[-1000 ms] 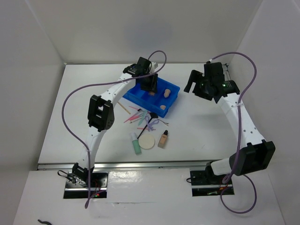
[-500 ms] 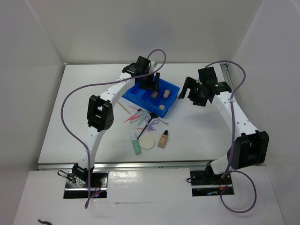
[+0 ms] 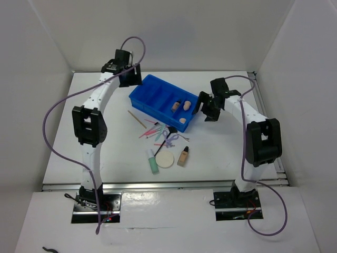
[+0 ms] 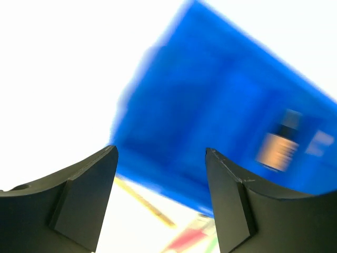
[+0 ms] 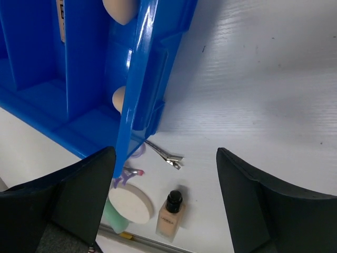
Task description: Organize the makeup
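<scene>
Toward the far edge of the table point(image 3: 231, 147), a tray point(image 3: 152, 92) holds a bottle point(image 3: 176, 105) and two sponges point(image 3: 186, 106). Nearer the front edge lie a second bottle point(image 3: 183, 157), puff point(image 3: 165, 160), tube point(image 3: 152, 164), sticks point(image 3: 150, 130) and brush point(image 3: 166, 136). The left gripper point(image 3: 129, 79) hovers at the tray's far-left corner and the right gripper point(image 3: 204, 109) at its right wall, both with jaws spread and empty.

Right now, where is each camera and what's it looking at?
Top external: above and behind, looking down on the table, blue tray, left arm, right arm.
Left wrist: on the left arm, facing the blurry tray; open left tool shows.
Right wrist: on the right arm, facing the tray's end; open right tool shows.
Shared: top and right wrist show the loose beige bottle.
</scene>
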Controlling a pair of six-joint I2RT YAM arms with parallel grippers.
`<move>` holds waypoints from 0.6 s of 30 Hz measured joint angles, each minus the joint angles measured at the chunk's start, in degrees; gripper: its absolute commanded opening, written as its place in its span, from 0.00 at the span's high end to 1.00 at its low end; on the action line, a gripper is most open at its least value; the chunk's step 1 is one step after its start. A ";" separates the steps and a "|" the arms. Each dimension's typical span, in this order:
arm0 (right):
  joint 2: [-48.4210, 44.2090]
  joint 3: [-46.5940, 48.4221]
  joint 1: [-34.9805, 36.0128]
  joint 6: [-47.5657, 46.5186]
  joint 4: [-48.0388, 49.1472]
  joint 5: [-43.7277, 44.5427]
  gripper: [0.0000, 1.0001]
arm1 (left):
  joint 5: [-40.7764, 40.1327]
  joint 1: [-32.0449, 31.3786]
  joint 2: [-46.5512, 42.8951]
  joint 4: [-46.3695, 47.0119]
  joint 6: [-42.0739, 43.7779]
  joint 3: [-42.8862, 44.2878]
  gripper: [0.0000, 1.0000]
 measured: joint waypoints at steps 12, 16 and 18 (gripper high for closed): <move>6.91 3.30 1.38 0.61 2.67 -1.53 0.27 | 2.36 8.72 2.14 0.70 -1.05 -4.96 0.19; 9.68 5.44 1.53 0.57 3.15 -1.86 0.37 | 5.20 8.46 3.45 2.27 -1.14 -5.66 0.24; 10.97 6.49 1.57 0.39 3.30 -1.79 0.45 | 6.58 8.31 3.45 3.69 -1.27 -7.32 0.27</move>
